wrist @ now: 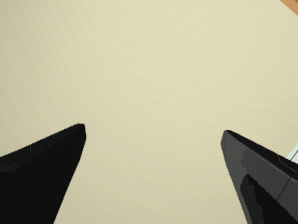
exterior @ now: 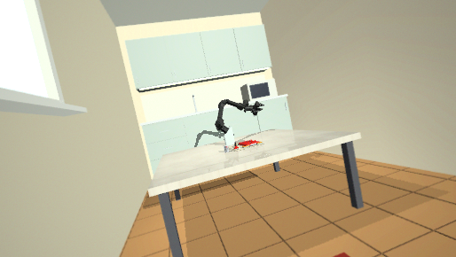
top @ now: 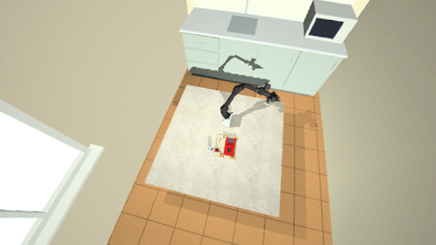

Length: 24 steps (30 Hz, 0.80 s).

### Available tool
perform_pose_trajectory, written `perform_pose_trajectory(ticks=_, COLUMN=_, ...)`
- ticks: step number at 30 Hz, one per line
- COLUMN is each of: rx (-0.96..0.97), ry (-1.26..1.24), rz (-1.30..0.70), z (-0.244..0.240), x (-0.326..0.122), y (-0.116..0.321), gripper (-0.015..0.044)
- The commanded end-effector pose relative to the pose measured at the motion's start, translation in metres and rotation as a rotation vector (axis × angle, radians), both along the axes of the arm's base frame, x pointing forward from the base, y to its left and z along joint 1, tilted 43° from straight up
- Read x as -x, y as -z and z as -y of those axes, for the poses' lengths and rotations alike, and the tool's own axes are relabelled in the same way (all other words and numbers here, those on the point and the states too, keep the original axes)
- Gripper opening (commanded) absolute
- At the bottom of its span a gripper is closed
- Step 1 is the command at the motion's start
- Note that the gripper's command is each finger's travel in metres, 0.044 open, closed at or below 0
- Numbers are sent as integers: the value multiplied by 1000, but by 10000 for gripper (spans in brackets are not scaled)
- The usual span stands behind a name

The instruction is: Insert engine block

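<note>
Nearest to the wrist view, the two fingers of the gripper stand wide apart with nothing between them, only bare wall beyond; the pincer is released, presumably so that it can straddle a part when it comes down. The black arm carries it high and out, between one and two o'clock of the car in the top view, a posture that keeps the fingertips well apart from every loose piece. The arm rises from a pale mount at twelve o'clock of the car, which should put the work within easy reach. The red car body lies on the table, its length running roughly twelve to six from above. Between eight and nine o'clock, just beside it, sits a small red piece; at this size it is probably the engine block, outside the opening and waiting to be fetched. The rib and slot are too small to read, so the turn needed must be judged closer in. Farthest off, the kitchen counter and microwave stand clear of the job.
</note>
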State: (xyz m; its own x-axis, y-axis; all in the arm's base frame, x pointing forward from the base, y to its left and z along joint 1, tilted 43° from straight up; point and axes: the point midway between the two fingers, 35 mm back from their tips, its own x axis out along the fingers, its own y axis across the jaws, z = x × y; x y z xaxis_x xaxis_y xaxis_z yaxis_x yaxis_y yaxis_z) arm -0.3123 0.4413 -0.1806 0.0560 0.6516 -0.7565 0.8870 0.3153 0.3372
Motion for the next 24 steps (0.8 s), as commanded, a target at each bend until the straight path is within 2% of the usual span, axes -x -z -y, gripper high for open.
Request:
perform_pose_trajectory(ticks=1, rx=0, ry=0, rz=0, z=0, x=0, y=0, gripper=426)
perform_pose_trajectory(ticks=2, rx=0, ry=5, rz=-2, z=-1, x=-1, y=0, gripper=440)
perform_pose_trajectory(ticks=24, rx=-25, ry=674, rz=-204, z=-58, x=-158, y=-29, gripper=440)
